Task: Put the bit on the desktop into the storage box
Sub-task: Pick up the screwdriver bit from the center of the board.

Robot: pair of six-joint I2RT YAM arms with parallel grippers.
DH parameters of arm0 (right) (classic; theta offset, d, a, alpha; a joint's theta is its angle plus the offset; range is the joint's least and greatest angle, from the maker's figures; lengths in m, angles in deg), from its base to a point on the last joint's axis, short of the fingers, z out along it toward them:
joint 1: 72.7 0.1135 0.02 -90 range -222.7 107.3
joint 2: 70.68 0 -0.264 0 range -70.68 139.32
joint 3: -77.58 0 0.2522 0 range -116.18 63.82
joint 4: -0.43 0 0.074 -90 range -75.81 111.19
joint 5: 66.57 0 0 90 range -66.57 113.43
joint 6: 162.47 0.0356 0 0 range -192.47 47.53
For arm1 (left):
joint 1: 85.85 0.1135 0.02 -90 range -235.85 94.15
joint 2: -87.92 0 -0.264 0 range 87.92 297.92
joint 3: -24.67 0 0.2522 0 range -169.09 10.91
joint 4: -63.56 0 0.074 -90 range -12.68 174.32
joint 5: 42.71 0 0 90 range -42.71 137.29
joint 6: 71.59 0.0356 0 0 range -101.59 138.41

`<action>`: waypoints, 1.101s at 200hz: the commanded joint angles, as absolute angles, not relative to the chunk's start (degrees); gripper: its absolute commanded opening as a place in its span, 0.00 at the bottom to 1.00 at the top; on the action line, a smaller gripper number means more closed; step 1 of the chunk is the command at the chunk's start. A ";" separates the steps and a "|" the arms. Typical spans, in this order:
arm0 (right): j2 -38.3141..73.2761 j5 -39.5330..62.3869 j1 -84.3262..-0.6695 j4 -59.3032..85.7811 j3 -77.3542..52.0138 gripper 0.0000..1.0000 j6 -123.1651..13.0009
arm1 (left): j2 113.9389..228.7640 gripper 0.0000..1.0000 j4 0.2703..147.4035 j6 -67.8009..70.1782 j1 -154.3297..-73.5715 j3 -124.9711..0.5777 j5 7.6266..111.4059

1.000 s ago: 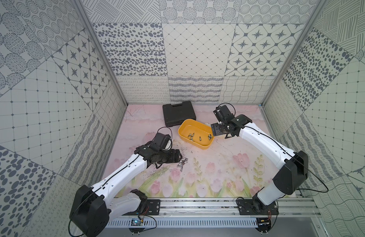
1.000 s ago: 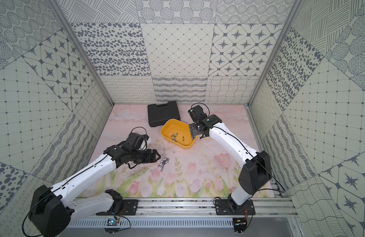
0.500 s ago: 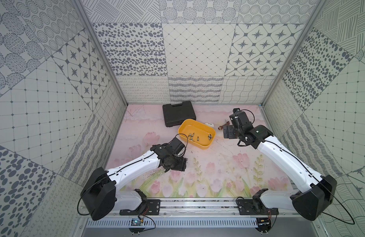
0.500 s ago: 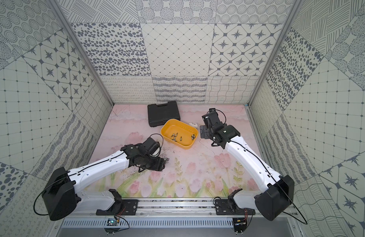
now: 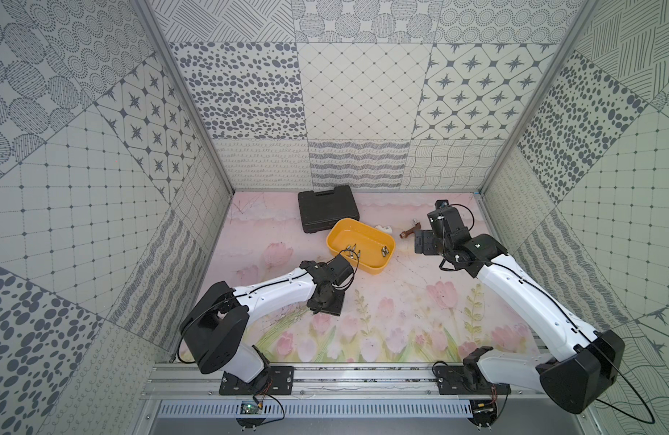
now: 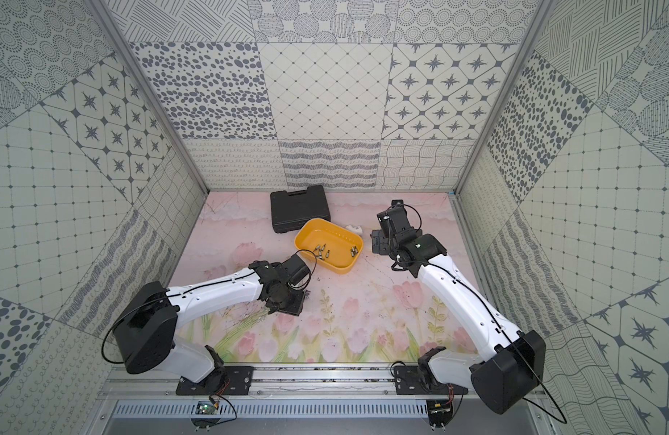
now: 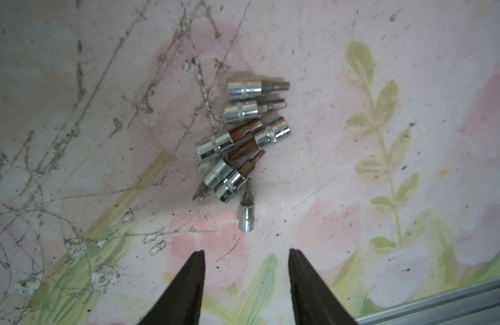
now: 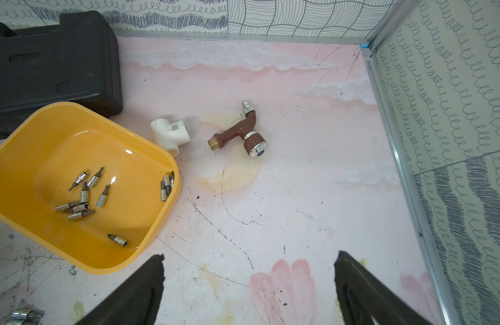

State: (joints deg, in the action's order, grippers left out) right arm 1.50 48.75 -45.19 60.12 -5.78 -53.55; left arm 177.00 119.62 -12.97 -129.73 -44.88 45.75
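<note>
Several loose chrome-and-brown bits [image 7: 243,146] lie in a heap on the floral desktop. The nearest bit [image 7: 246,216] lies just beyond my left gripper [image 7: 246,253], which is open with nothing between its fingers. In both top views that gripper [image 5: 325,305] points down and hides the heap. The yellow storage box [image 5: 363,235] [image 8: 74,146] sits mid-table with several bits [image 8: 80,197] inside. My right gripper [image 8: 249,256] [image 5: 423,241] hangs wide open and empty over bare desktop to the right of the box.
A black tool case [image 5: 327,211] [image 8: 52,67] touches the box's far side. A white pipe tee [image 8: 170,133] and a brown tap [image 8: 237,135] lie right of the box. Patterned walls enclose the desktop. A metal rail [image 7: 440,304] runs along its front.
My left arm has swung right over the heap of bits and its jaws have narrowed. My right arm has drawn back from over the box to its right side, jaws opened wide.
</note>
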 commanded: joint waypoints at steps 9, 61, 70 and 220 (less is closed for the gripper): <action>0.77 48.73 -45.75 57.87 -5.18 0.96 -52.69 | 180.54 0.44 121.84 -11.41 -130.65 -47.06 43.22; 0.43 48.49 -46.17 57.82 -4.56 0.97 -52.65 | 183.52 0.36 121.42 -11.08 -130.96 -48.07 43.59; 0.42 48.47 -46.16 57.87 -4.56 0.96 -52.74 | 184.02 0.36 121.47 -11.03 -130.98 -48.22 43.53; 0.16 47.89 -47.04 57.60 -3.77 0.97 -52.78 | 187.41 0.21 121.70 -11.12 -132.15 -47.97 42.96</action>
